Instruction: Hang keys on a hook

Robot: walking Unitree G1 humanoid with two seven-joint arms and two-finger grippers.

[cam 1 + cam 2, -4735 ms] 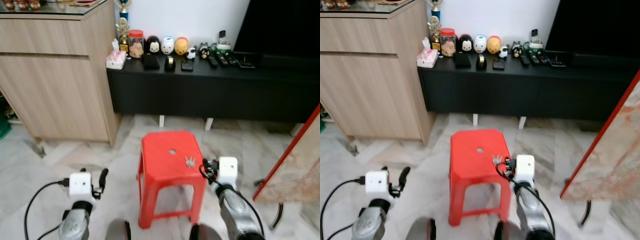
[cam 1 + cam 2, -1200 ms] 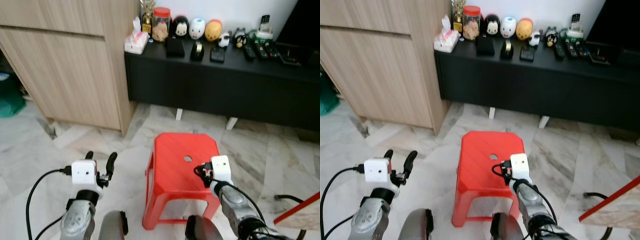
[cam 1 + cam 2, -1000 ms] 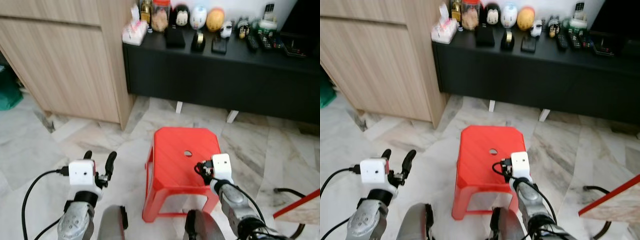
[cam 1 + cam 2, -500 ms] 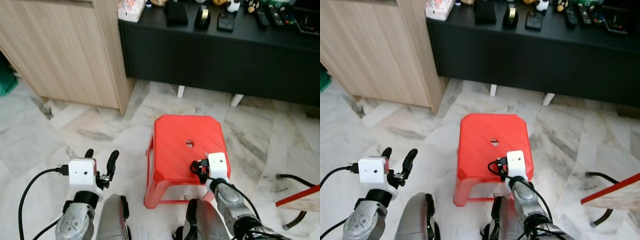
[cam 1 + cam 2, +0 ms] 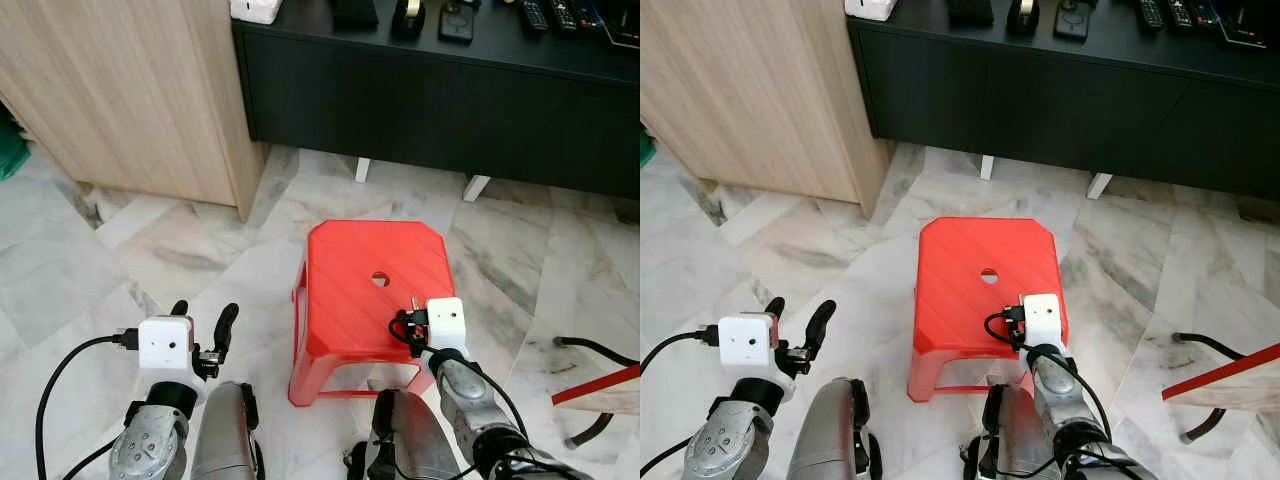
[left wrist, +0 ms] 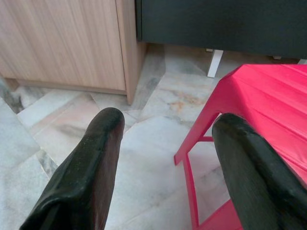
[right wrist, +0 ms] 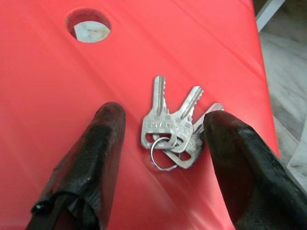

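The keys (image 7: 173,129) lie flat near the right edge of the red stool (image 5: 345,270), between the spread fingers of the empty right tool (image 7: 163,143); light, thin, slippery metal, they look best pinched across the bunched heads by the ring.
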